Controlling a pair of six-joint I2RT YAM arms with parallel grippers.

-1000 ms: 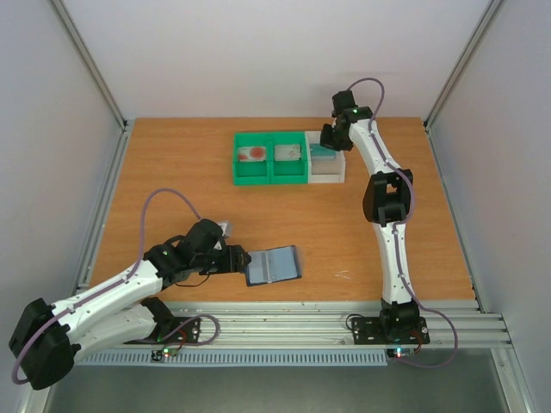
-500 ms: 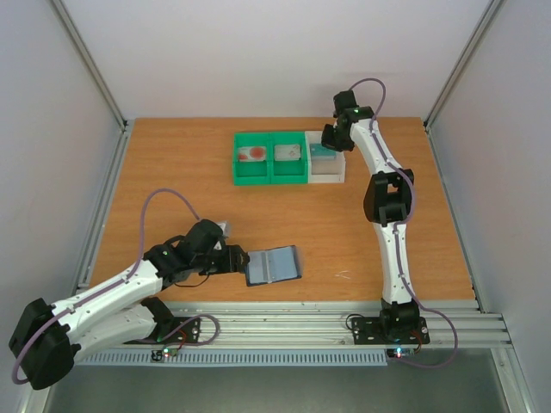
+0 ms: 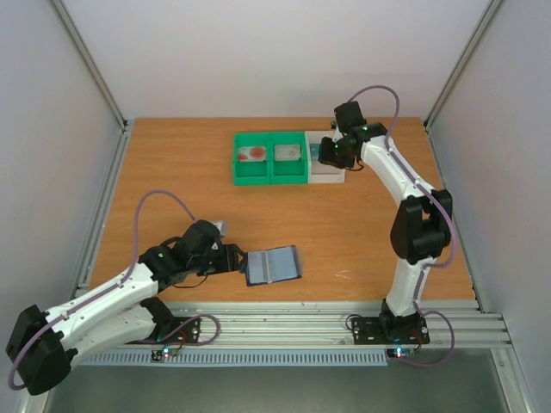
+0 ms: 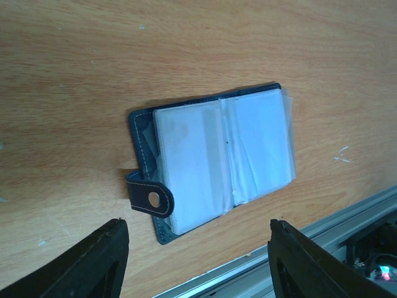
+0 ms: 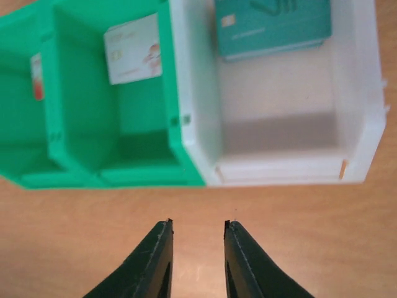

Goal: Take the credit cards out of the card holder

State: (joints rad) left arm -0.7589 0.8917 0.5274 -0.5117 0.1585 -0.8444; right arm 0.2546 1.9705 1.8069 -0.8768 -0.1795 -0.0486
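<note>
The card holder point(image 3: 274, 265) lies open and flat near the table's front edge, its clear sleeves up and its snap tab to the left; it also shows in the left wrist view point(image 4: 217, 161). My left gripper point(image 3: 240, 261) is open wide and empty just left of it point(image 4: 196, 222). A teal card point(image 5: 273, 25) lies in the white bin point(image 5: 279, 174). A pale card with a red blotch point(image 5: 131, 56) lies in the green bin's point(image 5: 180, 124) middle compartment, another point(image 3: 254, 154) in its left compartment. My right gripper point(image 3: 326, 153) is open and empty, over the table just before the bins point(image 5: 198, 222).
The green bin point(image 3: 269, 170) and white bin point(image 3: 327, 175) stand side by side at the back centre. Metal rails run along the table's front edge point(image 3: 301, 318), close to the card holder. Walls and frame posts enclose the left, right and back.
My right arm has swung its elbow out to the right, and its gripper has shifted slightly at the white bin. The left arm and card holder have hardly moved.
</note>
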